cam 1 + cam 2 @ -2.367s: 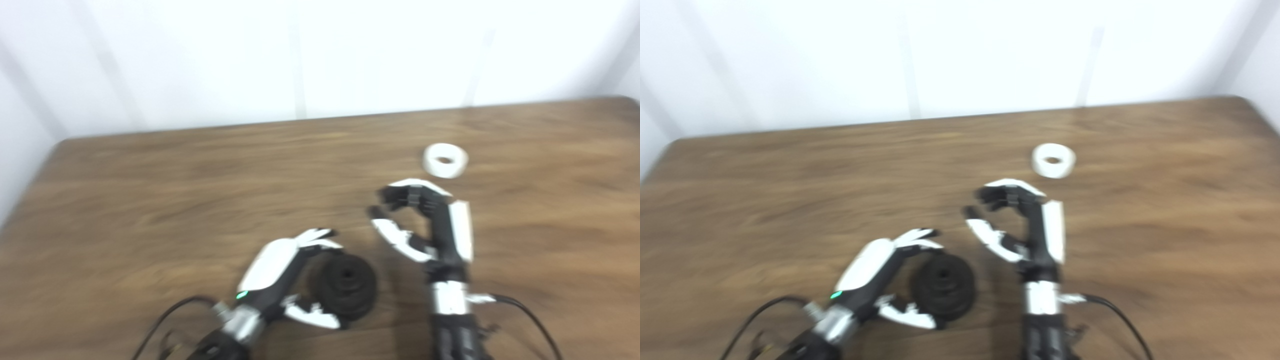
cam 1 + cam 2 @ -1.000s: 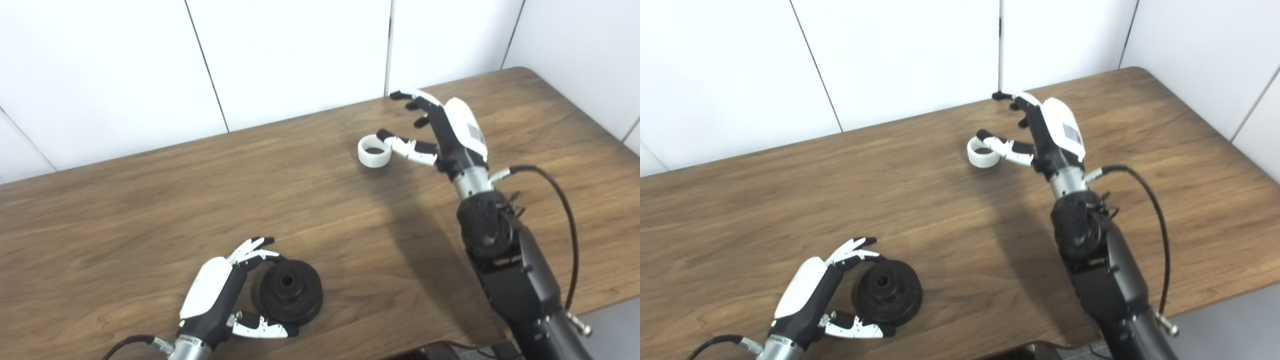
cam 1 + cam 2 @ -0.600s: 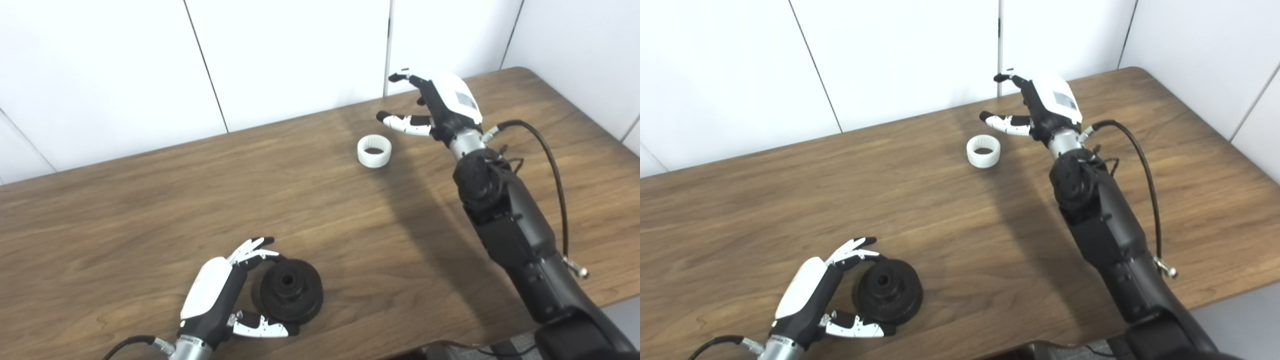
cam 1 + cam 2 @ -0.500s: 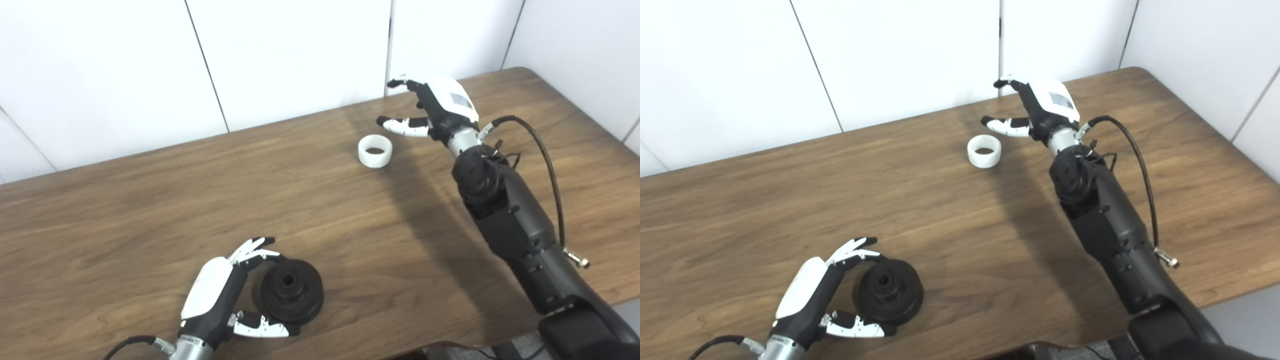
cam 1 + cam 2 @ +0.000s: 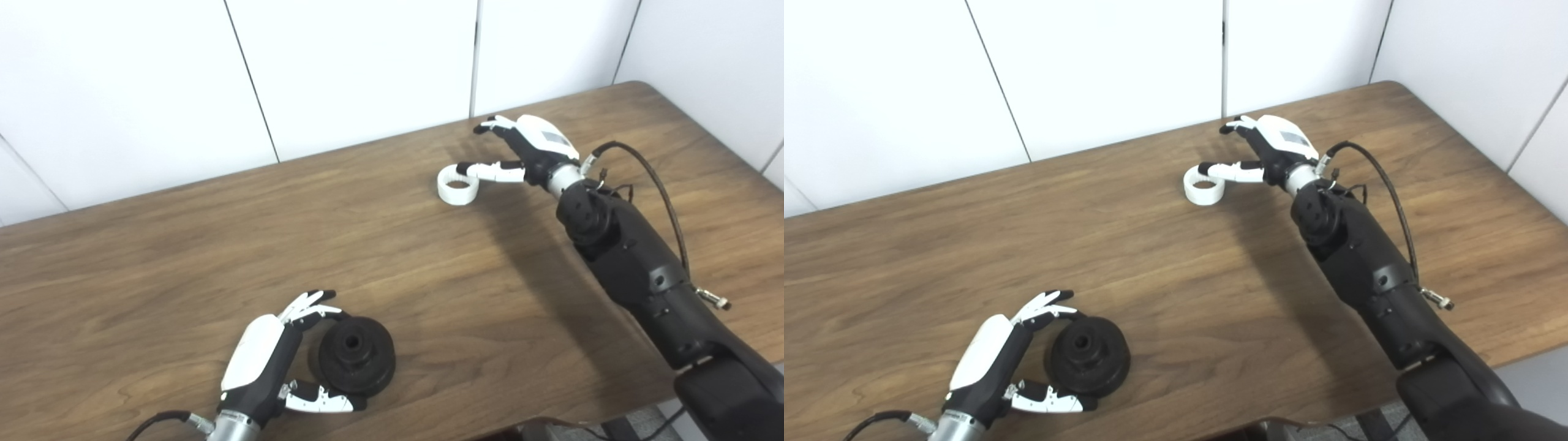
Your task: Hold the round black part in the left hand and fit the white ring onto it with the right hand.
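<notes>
The round black part is seen lying flat on the wooden table, a thick dark disc with a stepped rim and a raised hub pierced by a central hole. It is cupped by the left hand, whose fingers are curved around the disc's far side while the thumb is stretched along its near side; the fingers are spread wide and a firm grip is not shown, the part being rested on the table rather than lifted.

The white ring, a short, thick-walled band with a dark opening, is set flat on the table well apart from the black part, towards the far edge. The right hand is held open just beside it, with the thumb laid over the ring's rim on the side nearest the palm and the fingers spread beyond the ring, apart from it. Nothing is grasped by this hand; whether the thumb is actually touching the ring cannot be told.

Compared with half a second ago, the right hand has been lowered from above the table to the ring's level, and the thumb, earlier clear of the ring, is now placed over its edge. The left hand and the black part are unchanged.

A black cable is looped from the right wrist along the dark forearm. White wall panels are seen behind the table. The stretch of table between ring and black part is left unobstructed.
</notes>
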Tool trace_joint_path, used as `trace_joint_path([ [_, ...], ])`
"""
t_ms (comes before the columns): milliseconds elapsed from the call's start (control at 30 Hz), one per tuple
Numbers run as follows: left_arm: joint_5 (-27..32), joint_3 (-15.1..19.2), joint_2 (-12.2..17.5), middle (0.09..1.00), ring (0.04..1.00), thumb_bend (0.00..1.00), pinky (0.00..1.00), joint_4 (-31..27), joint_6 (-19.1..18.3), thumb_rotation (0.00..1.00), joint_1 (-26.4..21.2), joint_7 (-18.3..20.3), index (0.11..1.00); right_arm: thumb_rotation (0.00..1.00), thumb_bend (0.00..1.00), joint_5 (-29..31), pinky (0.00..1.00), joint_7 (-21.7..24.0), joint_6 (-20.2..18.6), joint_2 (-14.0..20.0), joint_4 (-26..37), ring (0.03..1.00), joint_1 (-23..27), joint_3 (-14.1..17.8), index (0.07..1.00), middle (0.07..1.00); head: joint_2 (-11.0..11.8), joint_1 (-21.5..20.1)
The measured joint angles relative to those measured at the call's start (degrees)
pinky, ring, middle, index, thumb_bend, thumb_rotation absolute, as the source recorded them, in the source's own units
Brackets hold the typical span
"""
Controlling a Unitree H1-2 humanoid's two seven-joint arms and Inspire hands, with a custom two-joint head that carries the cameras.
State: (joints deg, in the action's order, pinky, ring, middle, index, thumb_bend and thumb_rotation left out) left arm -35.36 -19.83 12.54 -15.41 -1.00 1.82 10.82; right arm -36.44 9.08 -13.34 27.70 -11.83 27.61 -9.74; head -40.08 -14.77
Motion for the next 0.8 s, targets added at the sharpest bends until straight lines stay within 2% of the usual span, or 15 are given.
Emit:
trace_joint_path([
  [100, -0.18, -0.01, -0.17, 0.903, 0.944, 0.86, 0.88, 0.04, -0.09, 0.19, -0.02, 0.00, 0.566, 0.85, 0.87, -0.41, 0.92, 3.01, -0.07, 1.34, 0.29, 1.000, 0.03, -1.88, 0.910, 1.000, -0.18, 0.35],
  [333, -0.72, 0.02, -0.59, 0.905, 0.945, 0.86, 0.88, 0.07, -0.19, 0.19, -0.05, -0.14, 0.562, 0.81, 0.98, -0.16, 0.94, 8.04, -0.10, 2.04, 0.31, 1.000, 0.60, -3.19, 0.898, 1.000, -0.26, 0.70],
  [633, -1.07, 0.04, -0.77, 0.905, 0.950, 0.86, 0.89, 0.07, -0.35, 0.20, -0.04, -0.14, 0.564, 0.75, 1.00, -0.19, 0.95, 8.70, -0.11, 1.54, 0.17, 1.000, 0.61, -4.46, 0.885, 1.000, -0.35, 1.14],
  [800, -1.06, 0.14, -0.84, 0.902, 0.946, 0.86, 0.88, 0.08, -0.32, 0.19, -0.02, -0.17, 0.561, 0.65, 1.00, -0.41, 0.96, 8.68, -0.15, 0.96, -0.45, 1.000, 0.61, -5.14, 0.868, 0.990, -0.62, 1.23],
])
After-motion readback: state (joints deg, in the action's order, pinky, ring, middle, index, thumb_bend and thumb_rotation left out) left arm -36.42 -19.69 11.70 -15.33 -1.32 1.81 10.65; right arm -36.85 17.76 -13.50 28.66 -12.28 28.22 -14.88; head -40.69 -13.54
